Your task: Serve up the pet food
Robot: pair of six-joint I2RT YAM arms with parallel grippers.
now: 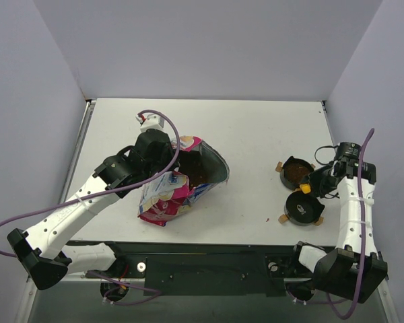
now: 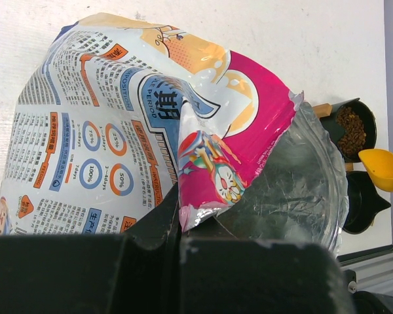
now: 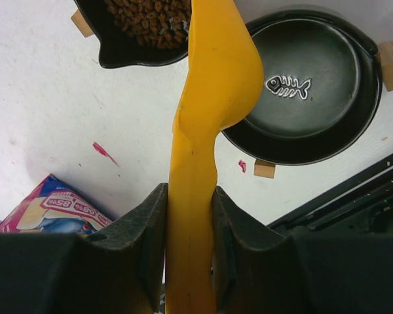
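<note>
The pet food shows as brown kibble in the far black bowl (image 1: 297,174) (image 3: 147,19) and inside the open mouth of the pink-and-blue bag (image 1: 200,177). My left gripper (image 1: 163,158) (image 2: 180,226) is shut on the bag's torn top edge (image 2: 203,209) and holds the mouth open toward the bowls. My right gripper (image 1: 320,180) (image 3: 190,216) is shut on the handle of a yellow scoop (image 1: 303,189) (image 3: 209,98). The scoop head hangs between the two bowls, and no kibble shows on it. The near black bowl (image 1: 303,209) (image 3: 301,85), with a fish emblem, is empty.
The bag (image 1: 165,198) lies on the white table left of centre, and its corner shows in the right wrist view (image 3: 52,209). Small wooden blocks (image 3: 264,169) sit around the bowls. Pink marks (image 3: 105,152) lie on the table. The table's front edge runs close to the near bowl.
</note>
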